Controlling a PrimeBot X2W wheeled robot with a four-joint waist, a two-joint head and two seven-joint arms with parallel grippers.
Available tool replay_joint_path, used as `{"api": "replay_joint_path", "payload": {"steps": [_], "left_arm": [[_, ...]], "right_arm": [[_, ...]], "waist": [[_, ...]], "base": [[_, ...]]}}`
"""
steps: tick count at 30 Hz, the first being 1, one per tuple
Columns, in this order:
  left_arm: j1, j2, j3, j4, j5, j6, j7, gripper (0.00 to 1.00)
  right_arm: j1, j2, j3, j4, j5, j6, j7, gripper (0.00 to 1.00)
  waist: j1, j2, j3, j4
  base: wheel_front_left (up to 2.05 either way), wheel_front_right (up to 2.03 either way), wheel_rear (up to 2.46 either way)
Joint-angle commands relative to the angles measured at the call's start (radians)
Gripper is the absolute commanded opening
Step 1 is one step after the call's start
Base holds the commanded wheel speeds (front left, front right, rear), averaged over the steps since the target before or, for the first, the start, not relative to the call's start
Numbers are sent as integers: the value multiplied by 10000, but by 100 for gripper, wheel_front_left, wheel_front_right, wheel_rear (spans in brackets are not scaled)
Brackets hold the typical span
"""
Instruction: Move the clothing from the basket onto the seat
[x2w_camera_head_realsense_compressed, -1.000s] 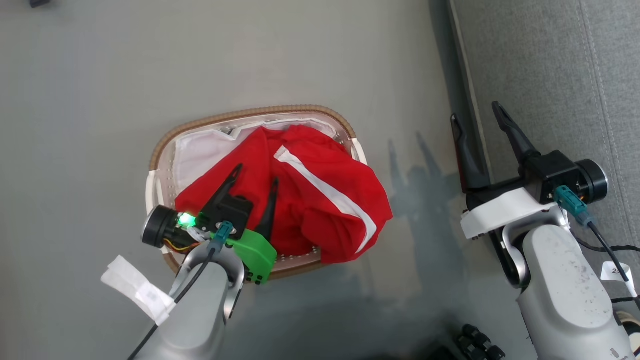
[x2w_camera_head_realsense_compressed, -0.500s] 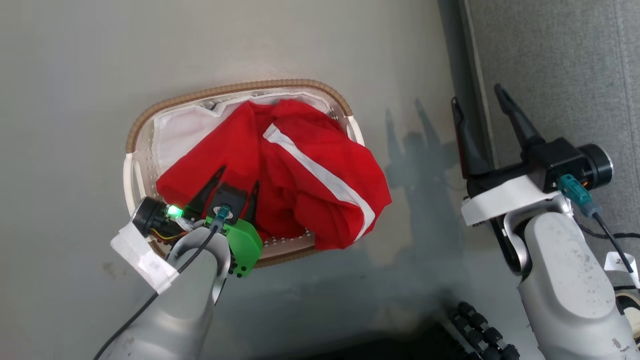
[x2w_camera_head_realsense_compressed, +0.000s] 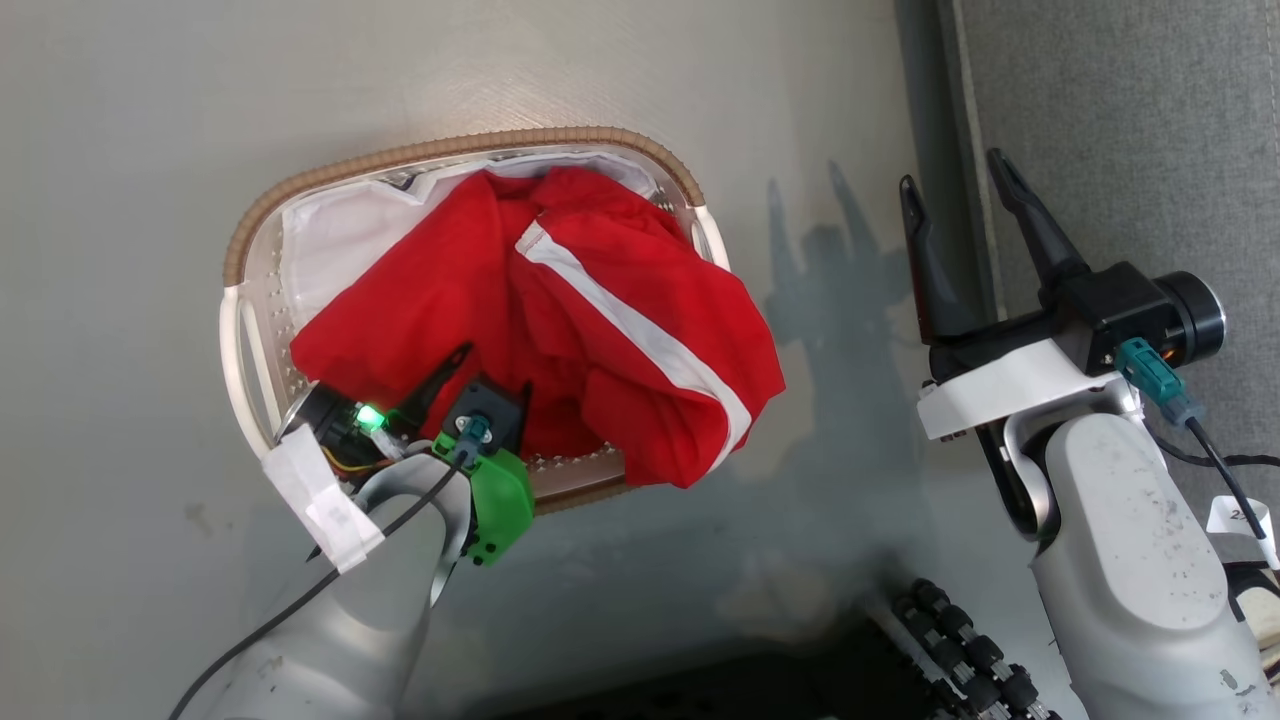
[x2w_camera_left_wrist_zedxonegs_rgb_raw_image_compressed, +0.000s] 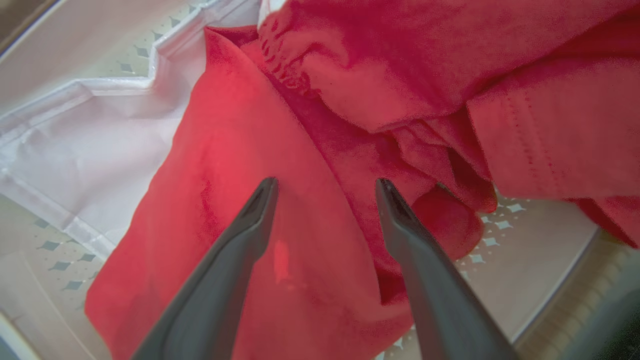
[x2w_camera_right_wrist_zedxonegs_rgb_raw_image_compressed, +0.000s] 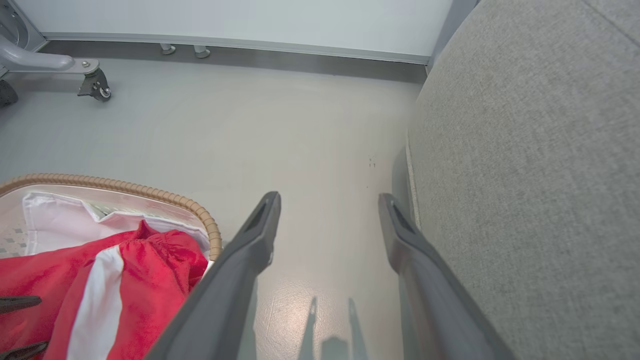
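You are seeing the clothing (x2w_camera_head_realsense_compressed: 450, 290) lying in the basket (x2w_camera_head_realsense_compressed: 430, 150), the basket standing on the floor (x2w_camera_head_realsense_compressed: 150, 120), the seat (x2w_camera_head_realsense_compressed: 1130, 120) lying to its right.

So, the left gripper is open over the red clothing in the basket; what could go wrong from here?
1. The open left gripper sits near the edge of the bright red white-striped fabric clothing, beside the white lining sheet; closing may also catch the sheet.
2. The clothing hangs over the brown braided rim of the oval cream plastic basket; lifting might drag or tip it.
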Motion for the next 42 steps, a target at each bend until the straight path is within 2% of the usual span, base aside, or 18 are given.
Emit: {"api": "replay_joint_path", "payload": {"steps": [1, 8, 14, 18, 19, 20, 21, 29, 36, 42], "left_arm": [[-255, 66, -101, 196, 99, 141, -3, 100], [-816, 59, -417, 1473, 334, 815, 23, 100], [-1125, 62, -385, 1841, 149, 1246, 169, 100], [-1156, 60, -201, 1914, -165, 1073, 258, 100], [-1159, 60, -191, 1923, -225, 961, 263, 51], [-1162, 60, -162, 1927, -307, 872, 250, 20], [-1166, 61, -118, 1934, -397, 804, 230, 0], [-883, 98, 179, 1967, -957, 555, 244, 0], [-480, 145, 280, 1885, -1177, 736, 6, 0], [272, 338, 211, 613, -1153, 792, -21, 0]], "right_arm": [[-16, 7, 4, 4, 15, -3, -51, 100], [-33, 37, -95, -38, -31, -3, -51, 100], [20, -12, -173, -73, -72, -3, -51, 100], [90, -17, -165, -24, -94, -3, -51, 100], [91, -13, -150, -13, -93, -3, -51, 100], [88, -7, -134, 1, -81, -3, -51, 100], [85, -2, -127, 8, -72, -3, -51, 100], [116, 40, -2, 171, 76, -3, -51, 100], [164, 109, 132, 326, 208, -3, -51, 100], [365, 123, 351, 546, 327, -5, -51, 100]], "waist": [[0, 0, 65, -37], [0, 0, 220, -74], [0, 0, 287, -20], [0, 0, 267, 9], [0, 0, 263, 7], [0, 0, 256, 7], [0, 0, 250, 9], [0, 0, -40, -24], [0, 0, -743, -137], [0, 0, -1698, 26]], "base": [[0, 0, 0], [0, 0, 0], [0, 0, 0], [0, 0, 0], [0, 0, 0], [0, 0, 0], [0, 0, 0], [0, 0, 0], [0, 0, 0], [0, 0, 0]]}}
